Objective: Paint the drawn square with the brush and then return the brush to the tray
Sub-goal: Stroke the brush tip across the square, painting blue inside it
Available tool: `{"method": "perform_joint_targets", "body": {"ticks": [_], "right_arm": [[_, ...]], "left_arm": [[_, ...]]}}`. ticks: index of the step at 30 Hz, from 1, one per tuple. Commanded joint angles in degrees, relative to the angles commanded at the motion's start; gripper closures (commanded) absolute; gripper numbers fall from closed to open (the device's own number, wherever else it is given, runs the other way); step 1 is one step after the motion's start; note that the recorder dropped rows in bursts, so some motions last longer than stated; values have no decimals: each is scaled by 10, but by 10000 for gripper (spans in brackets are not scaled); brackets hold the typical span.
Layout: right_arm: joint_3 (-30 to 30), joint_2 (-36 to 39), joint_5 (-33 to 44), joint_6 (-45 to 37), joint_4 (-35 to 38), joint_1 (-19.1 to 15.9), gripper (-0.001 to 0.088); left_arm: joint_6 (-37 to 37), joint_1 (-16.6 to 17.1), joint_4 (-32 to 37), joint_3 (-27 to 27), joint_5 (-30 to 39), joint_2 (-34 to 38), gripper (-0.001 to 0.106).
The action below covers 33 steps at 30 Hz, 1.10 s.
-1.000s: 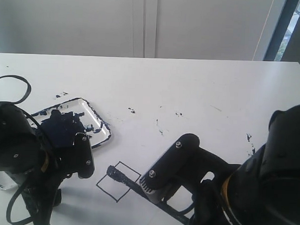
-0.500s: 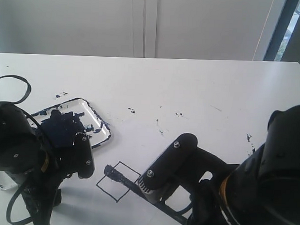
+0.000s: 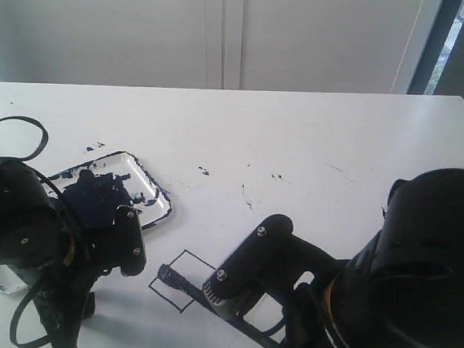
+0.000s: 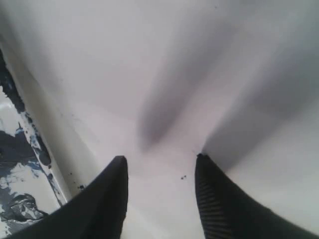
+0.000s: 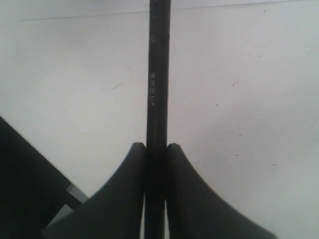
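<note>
Tip of the brush (image 3: 182,283) farther left across the drawn square (image 3: 177,296)

Lab-like room — white table (image 3: 311,123), plain pale wall (image 3: 107,30)

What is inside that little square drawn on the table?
The brush lays its dark tip on the edge of the square; the rest showing looks white. The right hand hides one corner.

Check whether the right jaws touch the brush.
Touching. The right wrist view shows the brush handle clamped between both right jaws, with no gap on either side.
</note>
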Motion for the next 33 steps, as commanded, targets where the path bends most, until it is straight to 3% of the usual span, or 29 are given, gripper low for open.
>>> {"method": "perform_joint_targets", "body": {"ticks": [25,33], "right_arm": [[0,20,-6,-14,14,0,868],[0,20,-6,17,-25,0,868]], "left_arm": [[0,0,0,0,2,0,570],[0,0,0,0,4,0,570]]}}
